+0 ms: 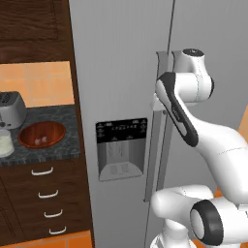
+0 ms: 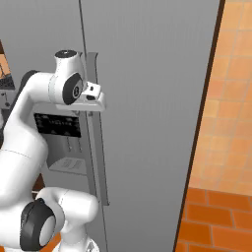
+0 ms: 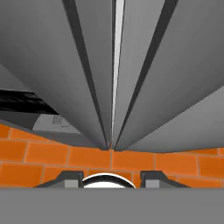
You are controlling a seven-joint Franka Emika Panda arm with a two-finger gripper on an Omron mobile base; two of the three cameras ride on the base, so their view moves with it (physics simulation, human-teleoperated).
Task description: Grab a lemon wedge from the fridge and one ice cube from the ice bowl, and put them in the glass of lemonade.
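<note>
The grey fridge stands shut, its two long handles side by side at the door seam. My gripper hovers right at the upper part of these handles. In the hand view the gripper points down along the handles toward the orange floor; its fingertips stand apart with nothing between them. On the counter to the left sit the coppery ice bowl, with pale cubes inside, and the glass of lemonade. The lemon wedge is hidden.
A steel toaster stands behind the glass. The black dispenser panel is set in the left fridge door. Dark drawers lie under the counter. A wooden edge and a tiled wall flank the fridge's right side.
</note>
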